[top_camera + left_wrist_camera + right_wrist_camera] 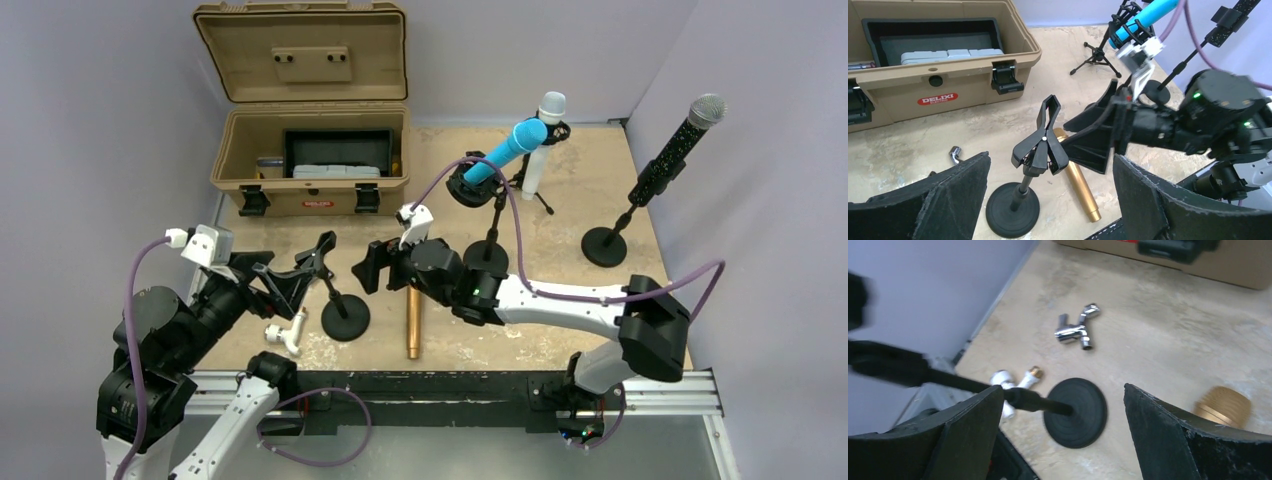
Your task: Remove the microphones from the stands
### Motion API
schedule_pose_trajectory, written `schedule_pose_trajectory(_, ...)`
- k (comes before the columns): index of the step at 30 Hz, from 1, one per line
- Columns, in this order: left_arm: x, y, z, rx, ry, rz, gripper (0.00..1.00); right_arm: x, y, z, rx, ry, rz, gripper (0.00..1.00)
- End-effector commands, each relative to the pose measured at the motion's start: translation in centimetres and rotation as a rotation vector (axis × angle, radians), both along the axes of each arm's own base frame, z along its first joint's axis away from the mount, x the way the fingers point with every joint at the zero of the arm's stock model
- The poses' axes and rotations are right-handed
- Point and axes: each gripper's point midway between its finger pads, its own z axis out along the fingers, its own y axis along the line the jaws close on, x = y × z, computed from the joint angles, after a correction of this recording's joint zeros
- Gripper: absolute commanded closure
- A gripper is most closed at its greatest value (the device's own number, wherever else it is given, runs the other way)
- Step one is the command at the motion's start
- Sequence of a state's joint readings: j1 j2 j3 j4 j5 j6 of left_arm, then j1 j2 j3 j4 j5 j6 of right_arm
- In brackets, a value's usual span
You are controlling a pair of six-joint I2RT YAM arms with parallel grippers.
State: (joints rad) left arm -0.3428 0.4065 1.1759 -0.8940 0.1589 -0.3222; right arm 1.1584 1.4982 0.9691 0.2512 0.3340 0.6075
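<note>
A gold microphone (413,320) lies flat on the table beside a small black stand (346,318) whose spring clip (321,249) is empty. In the left wrist view the clip (1040,145) stands just left of the gold microphone (1075,175). My left gripper (288,280) is open and empty just left of the clip, its fingers (948,200) low in that view. My right gripper (372,268) is open and empty just right of the clip, above the microphone's head. The right wrist view shows the stand's base (1075,412) and the gold head (1223,407).
A blue microphone (505,150), a white one (540,140) and a black glitter one (680,145) sit on stands at the back right. An open tan case (310,150) stands at the back left. A chrome tap (1075,330) and a white fitting (285,335) lie near the stand.
</note>
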Motion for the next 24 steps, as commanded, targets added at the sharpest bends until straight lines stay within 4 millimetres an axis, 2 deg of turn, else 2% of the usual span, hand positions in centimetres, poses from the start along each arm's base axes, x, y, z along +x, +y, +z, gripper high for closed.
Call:
schedule_pose_trajectory(1, 0.6, 0.0, 0.5, -0.019, 0.004, 0.017, 0.1, -3.2, 1.6, 7.7, 0.151, -0.05, 0.204, 0.11)
schedule_pose_trajectory(4, 0.6, 0.2, 0.3, -0.031, 0.0, 0.033, 0.1, -6.1, 2.1, 11.4, 0.251, -0.075, 0.363, 0.11)
schedule_pose_trajectory(8, 0.7, 0.5, 0.5, -0.047, -0.019, 0.056, 0.1, -9.1, 1.9, 15.2, 0.353, -0.095, 0.514, 0.12)
schedule_pose_trajectory(11, 0.6, 0.7, 0.7, -0.059, -0.025, 0.068, 0.1, -10.4, 2.4, 16.7, 0.395, -0.084, 0.587, 0.14)
schedule_pose_trajectory(16, 0.4, 1.2, 1.1, -0.089, -0.05, 0.093, 0.1, -10.2, 4.0, 16.8, 0.472, 0.129, 0.553, 0.16)
schedule_pose_trajectory(18, 0.3, 1.1, 1.0, -0.092, -0.049, 0.092, 0.1, -10.1, 4.6, 17.2, 0.503, 0.162, 0.553, 0.17)
schedule_pose_trajectory(24, 0.1, 0.9, 0.9, -0.091, -0.043, 0.075, 0.1, -7.6, 5.6, 15.7, 0.485, 0.222, 0.412, 0.2)
